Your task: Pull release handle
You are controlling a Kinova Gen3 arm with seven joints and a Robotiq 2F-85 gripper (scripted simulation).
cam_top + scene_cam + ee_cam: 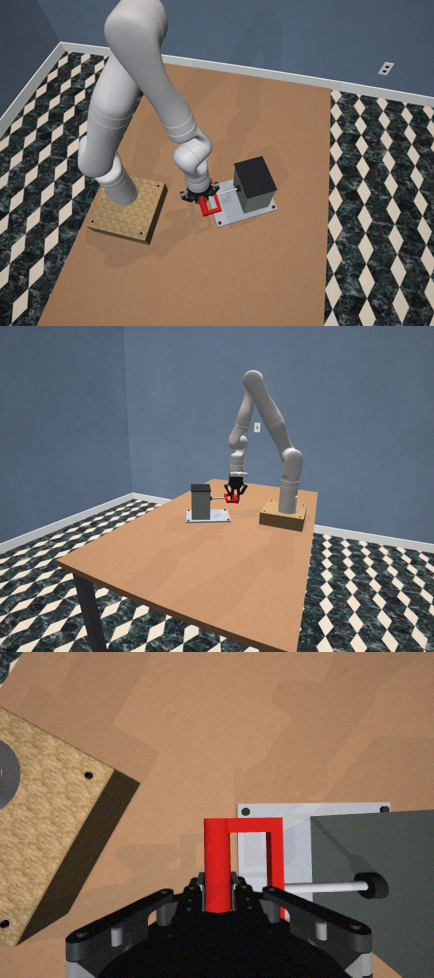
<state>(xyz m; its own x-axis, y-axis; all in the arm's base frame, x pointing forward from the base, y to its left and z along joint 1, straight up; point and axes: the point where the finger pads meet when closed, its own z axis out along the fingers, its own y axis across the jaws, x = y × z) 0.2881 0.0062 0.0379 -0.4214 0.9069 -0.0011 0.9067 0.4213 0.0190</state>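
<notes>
The red release handle (pixel 210 205) is a rectangular loop on a thin white rod (pixel 227 190) that runs out of the grey box with a black top (pixel 254 184). The box stands on a light grey baseplate (pixel 242 210). My gripper (pixel 202 199) points straight down and is shut on the handle's outer grip bar (pixel 218 872), which sits between the two finger pads. A long stretch of rod (pixel 320 886) shows between handle and box. The handle hangs above the table, past the plate's edge, as the side view (pixel 231 497) shows. The arm touches nothing else.
The arm's cork-like mounting block (pixel 128 212) sits on the brown table to the left of the handle; it also shows in the wrist view (pixel 47 837). The table's edges are far from the gripper. A checkered floor surrounds the table.
</notes>
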